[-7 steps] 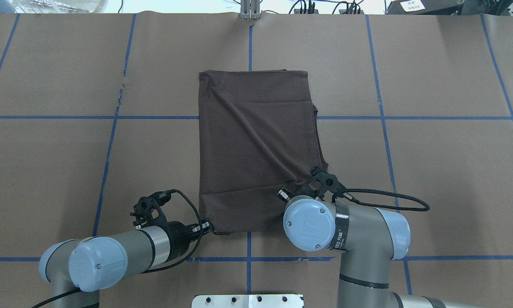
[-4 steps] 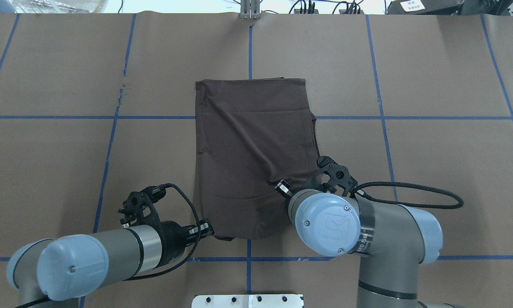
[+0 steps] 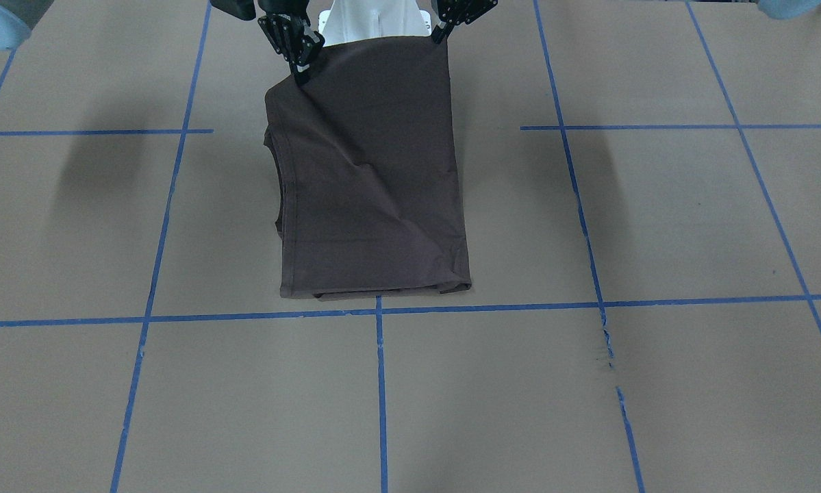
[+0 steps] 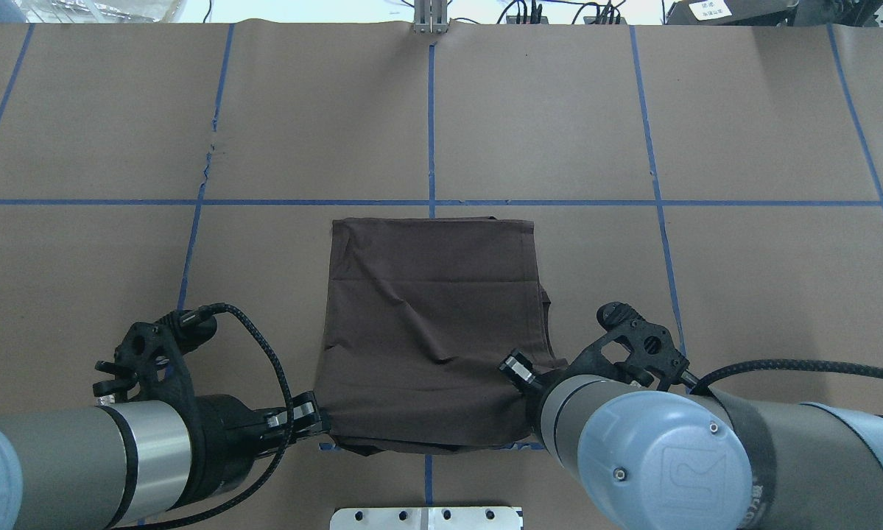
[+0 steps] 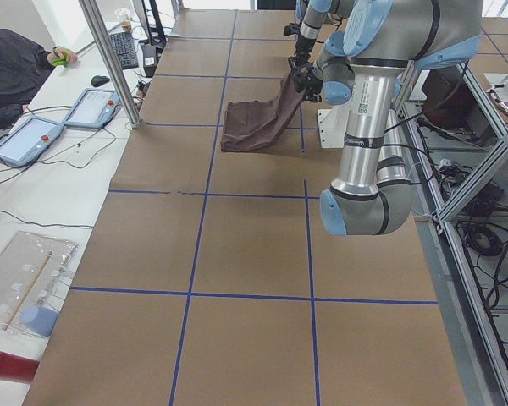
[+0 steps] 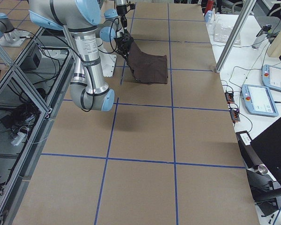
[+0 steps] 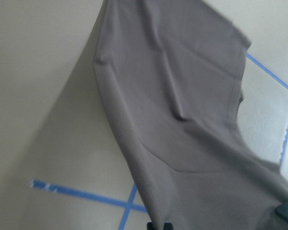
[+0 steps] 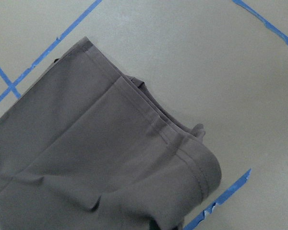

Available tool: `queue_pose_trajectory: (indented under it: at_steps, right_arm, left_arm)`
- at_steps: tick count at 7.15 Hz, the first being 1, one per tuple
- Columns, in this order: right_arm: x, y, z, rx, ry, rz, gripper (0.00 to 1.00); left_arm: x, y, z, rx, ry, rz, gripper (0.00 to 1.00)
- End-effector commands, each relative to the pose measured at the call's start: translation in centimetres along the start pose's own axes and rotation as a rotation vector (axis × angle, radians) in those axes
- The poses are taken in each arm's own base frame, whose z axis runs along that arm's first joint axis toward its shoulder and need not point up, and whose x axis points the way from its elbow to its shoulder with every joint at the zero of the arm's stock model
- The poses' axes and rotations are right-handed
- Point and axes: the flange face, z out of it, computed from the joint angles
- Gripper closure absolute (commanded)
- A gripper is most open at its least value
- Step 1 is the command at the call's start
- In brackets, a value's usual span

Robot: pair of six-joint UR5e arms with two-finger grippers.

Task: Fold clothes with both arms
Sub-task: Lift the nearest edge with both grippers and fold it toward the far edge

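The dark grey-brown T-shirt (image 4: 430, 331) is folded into a narrow rectangle. Its far end lies on the brown table and its near end is held up off it. My left gripper (image 4: 317, 424) is shut on the shirt's near left corner. My right gripper (image 4: 521, 375) is shut on the near right corner. In the front-facing view the shirt (image 3: 369, 185) hangs from the left gripper (image 3: 441, 31) and the right gripper (image 3: 299, 68). The wrist views show the draped cloth (image 7: 182, 110) and its layered hems (image 8: 96, 167). The logo and collar are hidden.
The table is covered in brown paper with a blue tape grid (image 4: 431, 132). The white pedestal base (image 4: 426, 517) is at the near edge, just behind the shirt. An operator (image 5: 17, 63) and tablets (image 5: 89, 108) sit beyond the far edge.
Both grippers have pulled back toward the base and risen, holding the shirt's near corners. The shirt's far edge slid toward the robot, past the blue cross line.
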Motion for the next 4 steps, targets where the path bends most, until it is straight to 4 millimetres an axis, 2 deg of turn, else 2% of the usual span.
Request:
queue_pose_trajectory:
  at_steps: [1,3,4]
  right_arm:
    - [-1.8,-0.3,2.2,0.044,0.017,-0.010,1.00]
    - [-5.5,-3.5,6.4,0.089,-0.036,-0.010,1.00]
    - [-6.8,-5.1,8.7,0.113,-0.048,-0.016,1.00]
  left_arm:
    - [1.3,-0.2,3.0,0.019,-0.034,0.054,1.00]
    - [3.1,-4.7,6.1,0.115,-0.061,0.109,1.00]
    - [3.3,-7.3,7.4,0.164,-0.088,0.130,1.00]
